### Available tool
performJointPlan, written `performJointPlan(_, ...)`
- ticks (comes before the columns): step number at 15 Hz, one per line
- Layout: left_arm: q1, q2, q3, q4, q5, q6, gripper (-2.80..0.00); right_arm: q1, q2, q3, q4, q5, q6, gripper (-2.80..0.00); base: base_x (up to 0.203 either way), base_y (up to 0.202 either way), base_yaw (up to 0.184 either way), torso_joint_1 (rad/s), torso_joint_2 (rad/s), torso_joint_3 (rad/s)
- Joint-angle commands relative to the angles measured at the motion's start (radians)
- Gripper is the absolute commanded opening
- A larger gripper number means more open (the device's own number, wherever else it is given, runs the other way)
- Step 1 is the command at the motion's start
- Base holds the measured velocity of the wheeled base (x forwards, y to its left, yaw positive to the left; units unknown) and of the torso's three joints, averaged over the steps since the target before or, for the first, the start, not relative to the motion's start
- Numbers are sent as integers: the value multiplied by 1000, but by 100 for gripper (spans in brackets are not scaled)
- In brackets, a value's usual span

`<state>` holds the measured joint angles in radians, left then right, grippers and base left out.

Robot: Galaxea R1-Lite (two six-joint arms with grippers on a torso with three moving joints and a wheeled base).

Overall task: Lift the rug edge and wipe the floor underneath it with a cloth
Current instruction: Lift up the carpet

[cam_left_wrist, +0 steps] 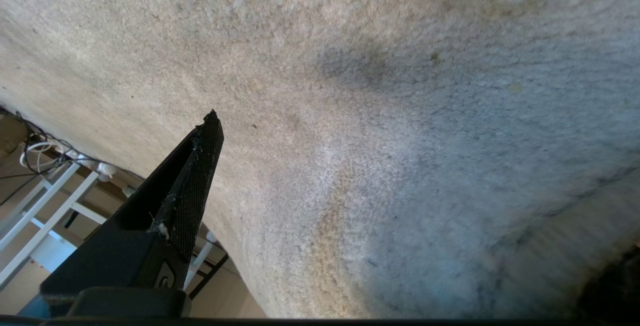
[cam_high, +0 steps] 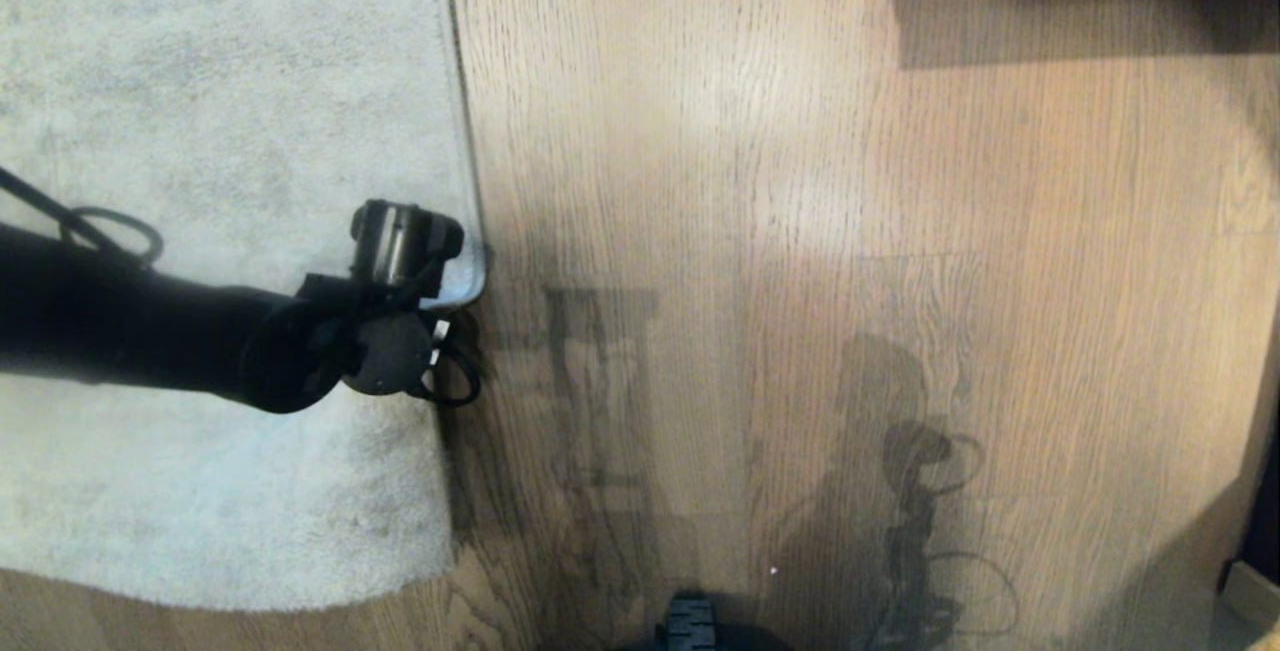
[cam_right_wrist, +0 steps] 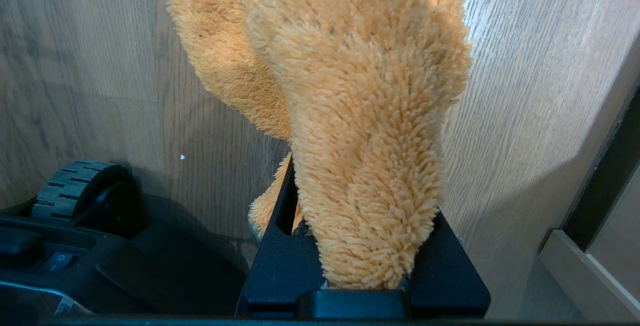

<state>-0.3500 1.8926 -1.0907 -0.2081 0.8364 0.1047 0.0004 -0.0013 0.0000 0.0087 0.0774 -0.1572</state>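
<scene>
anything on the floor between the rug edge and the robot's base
Head view: only bare brown wood-grain floor with shadows lies between the pale grey-beige rug's edge and the black base.

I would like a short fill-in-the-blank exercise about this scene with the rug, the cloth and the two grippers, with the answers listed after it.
1. The cloth is held by the ____ gripper.
2. The left gripper is at the rug edge with its jaws ____.
3. The floor is made of ____ planks.

Missing words: right; open; wood
</scene>
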Motion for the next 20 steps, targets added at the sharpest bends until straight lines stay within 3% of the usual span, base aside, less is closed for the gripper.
performJointPlan(1, -7, 0, -18, -5, 1, 1, 0, 1, 1, 0, 1, 1, -1, -280, 0, 0, 0, 0, 0, 0)
performJointPlan(5, -23, -2, 37, -7, -1, -2, 0, 1, 1, 0, 1, 1, -1, -280, 0, 0, 0, 0, 0, 0)
performJointPlan(11, -53, -9, 240, -80, -2, -20, 0, 1, 1, 0, 1, 1, -1, -280, 0, 0, 0, 0, 0, 0)
performJointPlan(20, -59, 43, 560, -443, 4, -15, 0, 1, 1, 0, 1, 1, -2, -280, 0, 0, 0, 0, 0, 0)
